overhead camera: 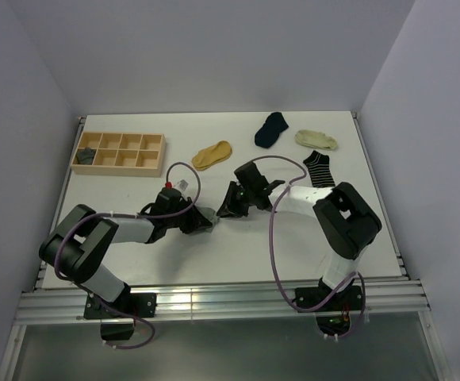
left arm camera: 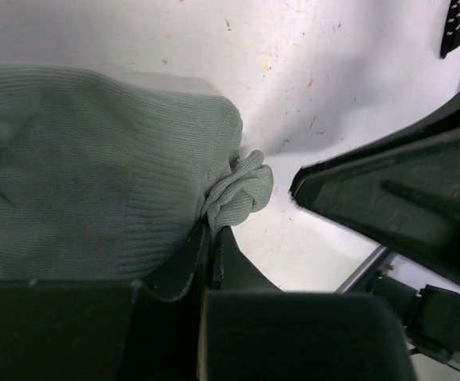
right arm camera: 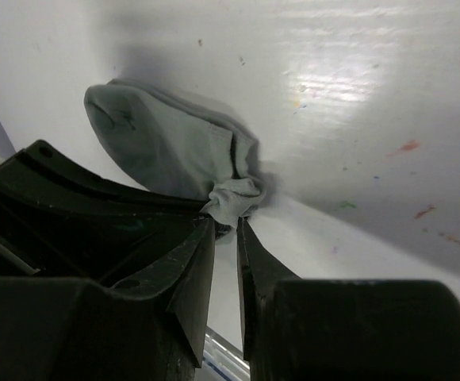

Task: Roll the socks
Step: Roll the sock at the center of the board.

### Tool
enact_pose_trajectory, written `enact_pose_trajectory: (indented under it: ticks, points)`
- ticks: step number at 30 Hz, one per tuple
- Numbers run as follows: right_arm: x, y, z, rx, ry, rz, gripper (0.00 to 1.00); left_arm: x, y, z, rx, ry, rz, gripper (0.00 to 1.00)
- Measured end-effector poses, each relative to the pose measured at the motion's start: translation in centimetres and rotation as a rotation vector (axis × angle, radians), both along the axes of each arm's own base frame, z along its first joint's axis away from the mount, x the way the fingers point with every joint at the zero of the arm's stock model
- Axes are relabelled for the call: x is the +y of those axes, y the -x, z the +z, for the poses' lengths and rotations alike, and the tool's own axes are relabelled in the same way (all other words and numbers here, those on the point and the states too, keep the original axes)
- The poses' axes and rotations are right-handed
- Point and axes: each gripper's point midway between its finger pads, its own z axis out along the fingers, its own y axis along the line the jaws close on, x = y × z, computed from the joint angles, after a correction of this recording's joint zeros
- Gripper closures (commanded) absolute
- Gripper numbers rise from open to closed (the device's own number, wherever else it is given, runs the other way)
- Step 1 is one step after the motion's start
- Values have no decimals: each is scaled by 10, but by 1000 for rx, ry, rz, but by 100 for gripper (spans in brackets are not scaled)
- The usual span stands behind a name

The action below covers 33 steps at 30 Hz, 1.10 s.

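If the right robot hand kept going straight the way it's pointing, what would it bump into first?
Most likely the grey sock. The right gripper already has its bunched end right at its fingertips, seemingly pinched. Just past that sits the left gripper, though depth is hard to judge.

Pale walls enclose a white table (paint-flecked).

- I see 1 grey sock bunched on the table centre, its cuff pinched into a knot.
- At 12 o'clock lie 4 flat socks: mustard-yellow sock, navy sock, cream sock, striped sock.
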Motion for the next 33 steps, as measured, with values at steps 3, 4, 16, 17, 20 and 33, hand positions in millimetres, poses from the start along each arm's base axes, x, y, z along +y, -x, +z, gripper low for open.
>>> enact_pose_trajectory:
  ticks: [3, 4, 16, 17, 20, 33]
  points:
    - [9, 7, -3, 8, -7, 26, 77, 2, 0, 0, 16, 22, 11, 100]
    - [11, 9, -4, 14, -9, 32, 78, 2, 0, 0, 21, 28, 16, 100]
    - [23, 5, -17, 37, -4, 44, 82, 1, 0, -2, 59, 73, 21, 100]
    - [23, 5, -20, 44, 1, 44, 82, 1, 0, -3, 61, 75, 19, 100]
    - [23, 5, -22, 46, 4, 44, 83, 0, 0, -3, 65, 81, 14, 100]
    - [25, -2, -25, 74, 52, 42, 85, 11, -9, 8, -23, -71, 14, 55]
